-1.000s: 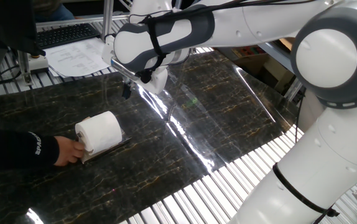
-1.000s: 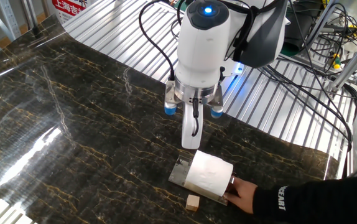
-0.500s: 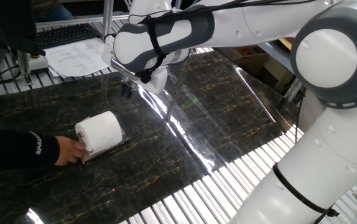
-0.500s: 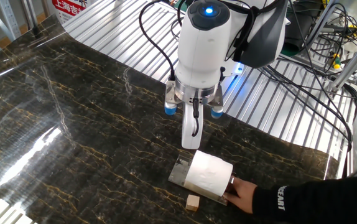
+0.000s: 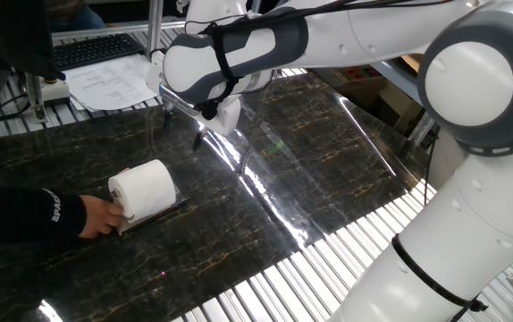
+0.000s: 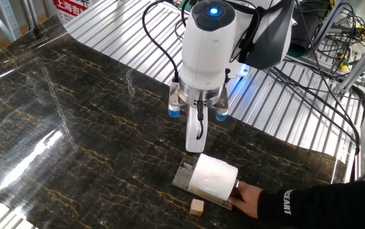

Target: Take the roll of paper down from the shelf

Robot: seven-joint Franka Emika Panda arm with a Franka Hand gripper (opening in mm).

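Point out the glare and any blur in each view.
One fixed view: a bright glare streak runs across the dark table, and the hand looks smeared. The other fixed view: a softer glare patch at the table's left, with the roll sharp.

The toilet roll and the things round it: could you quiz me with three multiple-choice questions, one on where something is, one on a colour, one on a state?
1. Where is the roll of paper?
A. lying on the shelf
B. on the bare table
C. held in the tool

2. What colour is the small cube near the roll?
A. blue
B. tan
C. black

3. What is the person's hand doing?
A. lifting the roll
B. resting at the shelf's edge
C. gripping the tool

Answers: 1 A, the roll lies on its side on the silvery sheet. 2 B, it looks like pale wood. 3 B, the fingers sit by the sheet's end; the tool hangs apart from the roll, touching nothing.
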